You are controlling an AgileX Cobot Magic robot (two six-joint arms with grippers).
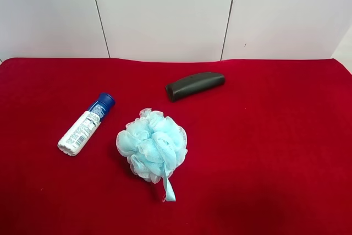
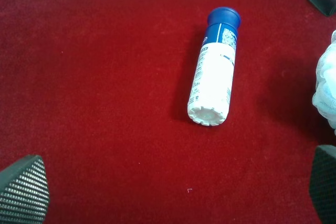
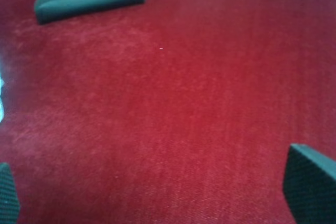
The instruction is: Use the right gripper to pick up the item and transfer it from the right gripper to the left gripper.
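Left claw (image 2: pixel 173 192) open – bottle (image 2: pixel 213 72) lying beyond its tips, right claw (image 3: pixel 157 192) open, bottle unseen

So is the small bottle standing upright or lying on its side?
Lying on its side: the bottle rests lengthwise on the red cloth, blue cap on, flat white base facing sideways.

red cloth table (image 1: pixel 275 152) | on it: bottle (image 1: pixel 85 125) lying, loofah (image 1: pixel 152 144), dark case (image 1: pixel 195 85)

Staged test bench — red cloth (image 1: pixel 275 152) over table, plain white panel wall (image 1: pixel 165 15) behind.
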